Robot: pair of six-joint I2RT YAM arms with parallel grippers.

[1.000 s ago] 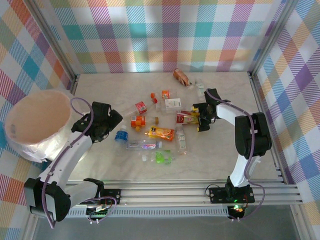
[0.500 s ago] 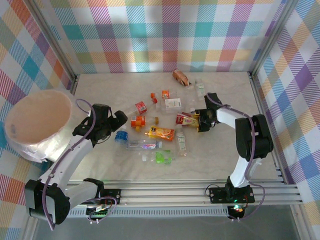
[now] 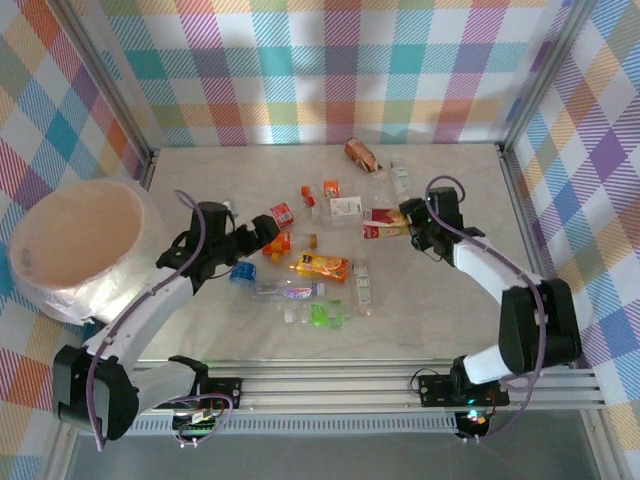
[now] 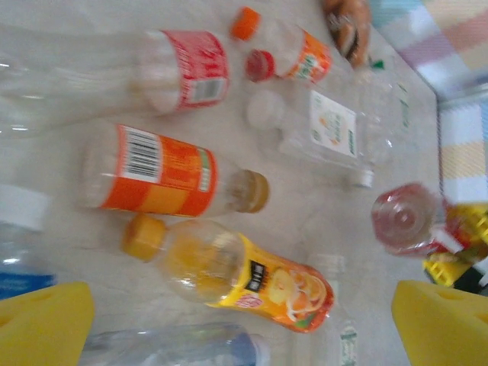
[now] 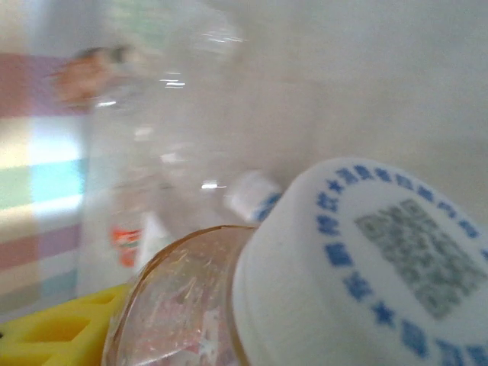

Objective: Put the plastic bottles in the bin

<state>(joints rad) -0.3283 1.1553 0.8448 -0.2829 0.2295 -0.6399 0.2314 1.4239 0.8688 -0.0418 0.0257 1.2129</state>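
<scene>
Several plastic bottles lie scattered mid-table, among them an orange-labelled one point(image 3: 275, 243), a yellow-and-orange one point(image 3: 322, 266) and a brown one point(image 3: 362, 153) at the back. My left gripper point(image 3: 262, 232) hangs open over the cluster. Its yellow pads point(image 4: 42, 324) flank the yellow-and-orange bottle point(image 4: 244, 278) from above. My right gripper point(image 3: 410, 222) is shut on a red-and-yellow labelled bottle point(image 3: 383, 224), held off the table. The right wrist view has that bottle's white cap point(image 5: 366, 267) and clear neck point(image 5: 183, 305) close up. The white bin point(image 3: 60, 295) stands at the far left.
Checked walls and metal frame posts enclose the table on three sides. A clear bottle point(image 3: 400, 178) and a white-labelled one point(image 3: 345, 207) lie just behind the right gripper. A green bottle point(image 3: 325, 315) lies nearest the front rail.
My right gripper closed on the red-and-yellow bottle and raised it toward the back as the arm stretched out. My left arm swung right from beside the bin to the bottle cluster, still open.
</scene>
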